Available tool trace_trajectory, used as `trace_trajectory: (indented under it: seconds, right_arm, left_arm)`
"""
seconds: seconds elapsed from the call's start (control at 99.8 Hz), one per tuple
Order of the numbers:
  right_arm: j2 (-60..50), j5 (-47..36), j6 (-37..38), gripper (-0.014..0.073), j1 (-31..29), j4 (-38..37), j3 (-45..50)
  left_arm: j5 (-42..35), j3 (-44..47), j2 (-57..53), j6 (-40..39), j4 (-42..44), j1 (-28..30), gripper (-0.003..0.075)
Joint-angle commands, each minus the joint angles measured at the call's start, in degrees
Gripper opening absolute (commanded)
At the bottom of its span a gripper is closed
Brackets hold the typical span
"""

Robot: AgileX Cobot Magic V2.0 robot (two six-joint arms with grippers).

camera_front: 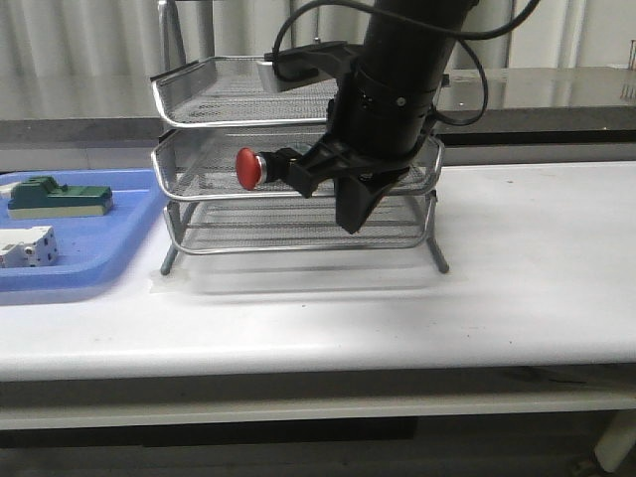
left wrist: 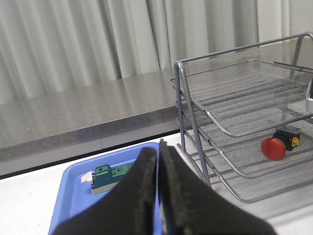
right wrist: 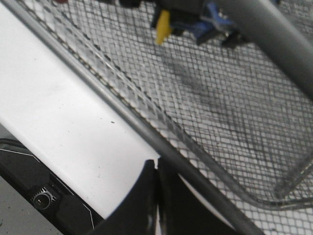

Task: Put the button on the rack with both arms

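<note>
The button (camera_front: pixel 248 167), with a red head and black body, lies on its side on the middle tier of the silver wire-mesh rack (camera_front: pixel 238 122). My right gripper (camera_front: pixel 350 224) is shut and empty. It points down in front of the rack's middle tier, just right of the button. In the right wrist view its fingertips (right wrist: pixel 156 165) sit by the tier's rim wire (right wrist: pixel 122 115), and the button's yellow band (right wrist: pixel 163 24) shows beyond. My left gripper (left wrist: pixel 159 147) is shut and empty, above the blue tray, left of the rack (left wrist: pixel 188 107). The button (left wrist: pixel 274 148) shows there too.
A flat blue tray (camera_front: pixel 89 268) lies left of the rack, holding a green-topped block (camera_front: pixel 58 196) and a white block (camera_front: pixel 25 246). The green block (left wrist: pixel 105 177) also shows in the left wrist view. A grey counter and curtain stand behind the table.
</note>
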Motion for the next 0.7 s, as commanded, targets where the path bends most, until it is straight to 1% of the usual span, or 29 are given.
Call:
trace_trajectory:
  seconds: [0.0, 0.18, 0.321, 0.461, 0.561, 0.692]
  right_arm:
    - [-4.36, 1.15, 1.08, -0.0066, -0.46, -0.84, -1.99]
    - [-7.43, 6.29, 3.46, -0.0066, -0.46, -0.84, -1.87]
    - [-10.86, 8.70, 6.71, -0.0066, -0.67, -3.11, -1.22]
    - [-16.03, 7.50, 12.11, -0.0066, -1.44, -8.49, 2.24]
    - [-20.41, 5.78, 16.03, -0.0066, -3.07, -11.99, 5.64]
    - [-26.09, 4.04, 17.37, -0.0066, -6.71, -13.27, 10.61]
  left_arm:
    - [-4.71, -1.60, 0.43, -0.59, -0.37, 0.10, 0.0004]
    - [-4.71, -1.60, 0.43, -0.59, -0.37, 0.10, 0.0004]
    - [-4.71, -1.60, 0.43, -0.59, -0.37, 0.10, 0.0004]
    - [-4.71, -1.60, 0.43, -0.59, -0.37, 0.10, 0.0004]
    - [-4.71, -1.60, 0.43, -0.59, -0.37, 0.10, 0.0004]
    - [-4.71, -1.60, 0.43, -0.59, -0.37, 0.10, 0.0004]
